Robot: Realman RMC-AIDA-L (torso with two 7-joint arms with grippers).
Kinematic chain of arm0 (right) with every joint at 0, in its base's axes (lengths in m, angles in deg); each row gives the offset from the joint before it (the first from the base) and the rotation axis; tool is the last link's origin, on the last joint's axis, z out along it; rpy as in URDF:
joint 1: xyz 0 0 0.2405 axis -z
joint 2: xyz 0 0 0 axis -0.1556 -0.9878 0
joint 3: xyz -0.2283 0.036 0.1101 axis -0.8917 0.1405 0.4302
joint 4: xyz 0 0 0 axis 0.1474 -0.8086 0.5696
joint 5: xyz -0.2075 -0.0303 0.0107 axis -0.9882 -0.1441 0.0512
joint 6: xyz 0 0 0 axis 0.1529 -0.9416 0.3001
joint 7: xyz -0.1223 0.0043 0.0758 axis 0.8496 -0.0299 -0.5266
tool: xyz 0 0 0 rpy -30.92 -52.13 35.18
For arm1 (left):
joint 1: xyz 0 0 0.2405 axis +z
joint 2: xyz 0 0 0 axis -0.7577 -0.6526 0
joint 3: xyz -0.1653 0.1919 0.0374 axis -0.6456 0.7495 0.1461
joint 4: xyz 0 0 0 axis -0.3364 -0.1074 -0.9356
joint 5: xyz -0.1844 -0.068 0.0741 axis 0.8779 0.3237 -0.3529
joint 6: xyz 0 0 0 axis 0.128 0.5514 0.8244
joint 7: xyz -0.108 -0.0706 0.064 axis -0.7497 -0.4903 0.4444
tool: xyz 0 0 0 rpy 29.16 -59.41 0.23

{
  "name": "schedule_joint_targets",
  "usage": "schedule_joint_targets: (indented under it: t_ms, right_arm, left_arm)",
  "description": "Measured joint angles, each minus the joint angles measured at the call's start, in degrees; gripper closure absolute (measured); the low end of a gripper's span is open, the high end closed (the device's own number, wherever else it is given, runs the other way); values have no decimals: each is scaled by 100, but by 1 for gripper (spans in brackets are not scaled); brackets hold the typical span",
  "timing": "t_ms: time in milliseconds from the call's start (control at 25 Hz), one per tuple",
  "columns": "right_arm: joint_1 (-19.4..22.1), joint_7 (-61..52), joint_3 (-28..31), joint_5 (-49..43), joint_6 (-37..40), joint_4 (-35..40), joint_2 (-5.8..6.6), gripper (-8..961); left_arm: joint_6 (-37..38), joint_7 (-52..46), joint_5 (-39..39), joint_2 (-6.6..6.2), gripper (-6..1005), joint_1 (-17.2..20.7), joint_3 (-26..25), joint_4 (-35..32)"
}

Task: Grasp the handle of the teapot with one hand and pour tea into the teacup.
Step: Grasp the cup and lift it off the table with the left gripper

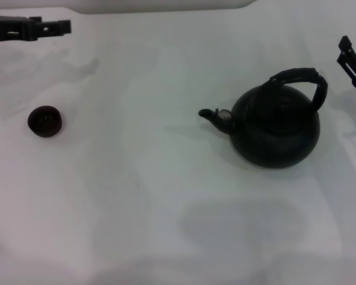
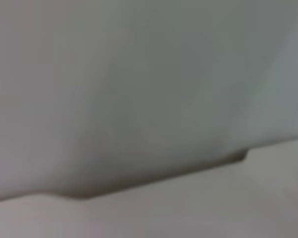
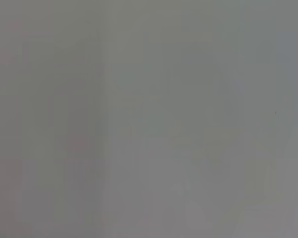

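Note:
The round black teapot (image 1: 276,126) stands upright on the white table (image 1: 136,196), right of centre, its black-tipped spout (image 1: 216,114) pointing left. Its ribbed black handle (image 1: 302,80) arches over the top, leaning toward the right. The tiny dark teacup (image 1: 45,121) sits far to the left, well apart from the pot. My right gripper (image 1: 351,59) hangs at the right edge, a short way right of and above the handle, touching nothing. My left gripper (image 1: 50,27) is at the far top left, beyond the cup. Both wrist views show only blank pale surface.
The table's back edge (image 1: 166,9) runs along the top of the head view. A dark step-like edge (image 2: 154,173) crosses the left wrist view.

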Motion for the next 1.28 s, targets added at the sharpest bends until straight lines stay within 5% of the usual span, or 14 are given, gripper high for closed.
schedule_joint_targets:
  t_ms: [160, 440, 1280]
  right_arm:
    - [0, 0, -6, 0, -2, -46, 1, 80]
    - [0, 0, -8, 0, -6, -81, 0, 80]
    - [9, 0, 44, 3, -19, -121, 0, 80]
  left_arm:
    - [533, -945, -1758, 219, 136, 6, -639, -763]
    - [1433, -1444, -3242, 667, 130, -42, -1446, -1506]
    - [1673, -1935, -4653, 979, 129, -100, -1486, -1682]
